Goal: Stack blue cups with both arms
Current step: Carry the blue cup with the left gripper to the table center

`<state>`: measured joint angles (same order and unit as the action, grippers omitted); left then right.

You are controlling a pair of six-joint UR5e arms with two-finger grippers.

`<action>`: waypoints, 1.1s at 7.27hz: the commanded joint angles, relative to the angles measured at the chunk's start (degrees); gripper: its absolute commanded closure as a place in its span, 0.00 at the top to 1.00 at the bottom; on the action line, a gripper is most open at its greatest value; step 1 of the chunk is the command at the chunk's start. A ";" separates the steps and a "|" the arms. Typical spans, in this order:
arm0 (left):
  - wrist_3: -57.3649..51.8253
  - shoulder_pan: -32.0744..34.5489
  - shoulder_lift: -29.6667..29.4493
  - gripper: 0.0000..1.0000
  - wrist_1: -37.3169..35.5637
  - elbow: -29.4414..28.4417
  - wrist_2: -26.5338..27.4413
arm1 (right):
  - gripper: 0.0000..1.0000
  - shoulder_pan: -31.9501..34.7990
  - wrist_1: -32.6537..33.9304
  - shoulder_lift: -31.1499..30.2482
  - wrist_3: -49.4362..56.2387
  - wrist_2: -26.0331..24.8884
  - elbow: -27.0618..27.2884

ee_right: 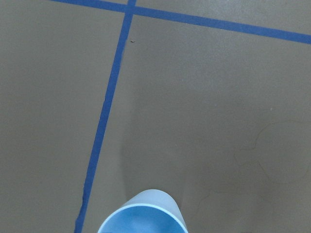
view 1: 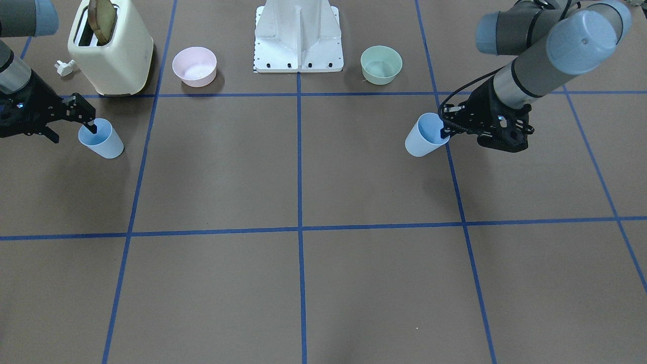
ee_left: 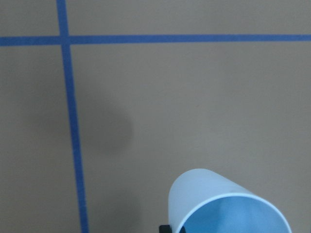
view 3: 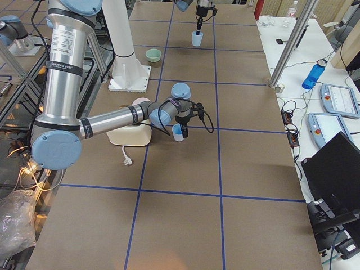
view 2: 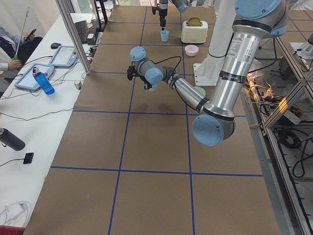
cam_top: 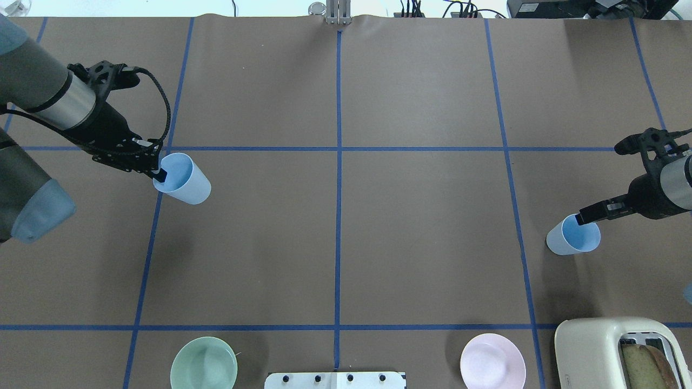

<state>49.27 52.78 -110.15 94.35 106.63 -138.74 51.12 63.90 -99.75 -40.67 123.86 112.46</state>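
Overhead view: left gripper (cam_top: 158, 174) is mid-left of the frame and clamped on the rim of blue cup #1 (cam_top: 186, 181), one finger inside the mouth, the other outside against the wall. The cup sits tilted, mouth toward the gripper, just right of a vertical blue tape line (cam_top: 153, 227) and just under the horizontal one. Its base is clear of the table (cam_top: 421, 243). The left wrist cam shows a dark shadow off to the cup's left, apart from it.

Right gripper (cam_top: 579, 219) is at the right edge, mid-height, open just above the rim of blue cup #2 (cam_top: 572, 237), not clamped on it. That cup looks more upright and sits right of the other vertical tape line. The two cups are well apart, on opposite sides of the frame.

Along the bottom edge, l to r: mint-green bowl (cam_top: 204, 363), white base stand (cam_top: 335, 380), pink bowl (cam_top: 492, 361), and a cream toaster (cam_top: 594, 351) w/ a bread slice (cam_top: 649, 367) in the slot, bottom right corner.
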 commanded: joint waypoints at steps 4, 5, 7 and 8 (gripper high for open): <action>6.34 -5.99 -16.82 0.00 -6.19 -8.88 7.76 | 0.90 -0.05 0.00 0.00 0.07 0.06 -0.49; 8.54 -8.11 -18.07 0.00 -5.76 -9.50 9.34 | 0.87 -0.05 0.00 0.00 0.33 -0.02 -1.01; 10.83 -9.87 -21.14 0.00 -5.58 -12.22 9.62 | 0.87 -1.36 0.00 -0.26 0.51 -0.20 -1.89; 13.54 -11.36 -23.68 0.00 -5.49 -14.06 11.54 | 0.87 -2.41 0.00 -0.09 0.51 -0.55 -2.42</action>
<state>60.01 43.12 -131.15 88.73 94.60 -128.80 49.86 63.90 -99.90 -40.20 123.64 110.65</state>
